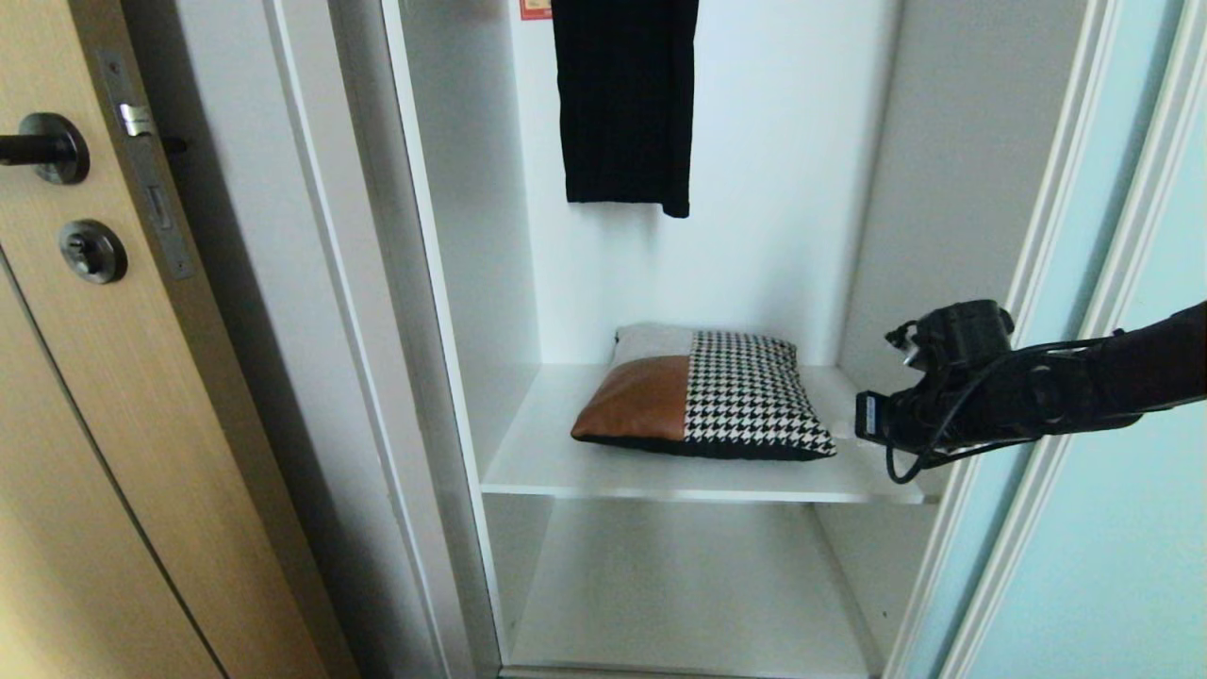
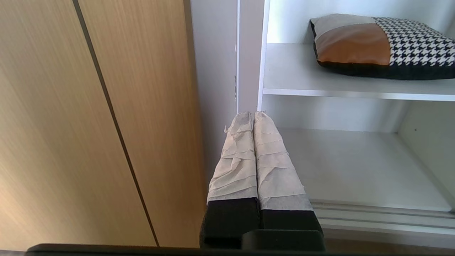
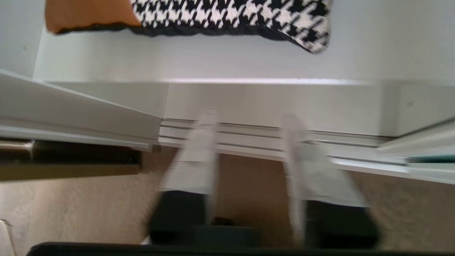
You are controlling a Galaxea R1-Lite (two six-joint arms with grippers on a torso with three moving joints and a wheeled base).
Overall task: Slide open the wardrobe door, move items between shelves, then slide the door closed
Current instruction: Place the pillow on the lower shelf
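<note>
**Wardrobe open, right arm lining up on the cushion**

Far left stands the tan wooden door [image 1: 141,453] with its dark lever handle [image 1: 42,148], swung beside the wardrobe and out of the work. The left gripper [image 2: 253,117] is held high by the wardrobe's left wall, its taped fingers pressed together and holding nothing — parked, by the look of it.

Inside, a long black garment [image 1: 624,99] hangs against the back wall. Below it, on the upper shelf [image 1: 537,453], lies the patchwork cushion [image 1: 707,396]: rust-brown leather patch toward the shelf's left, houndstooth toward the right, its black underside close to the front edge. The lower shelf [image 1: 679,585] is the likely destination.

The right gripper [image 3: 249,149] sits off the shelf's front right corner, fingers apart with nothing between them, clear of the cushion. To the right, the sliding wardrobe door [image 1: 1113,528] is pushed aside.

The step in hand seems to be the reach. Done well, the fingers would come in level above the shelf board and pinch the cushion's near right corner — soft filling will sag, so a deep bite helps.
</note>
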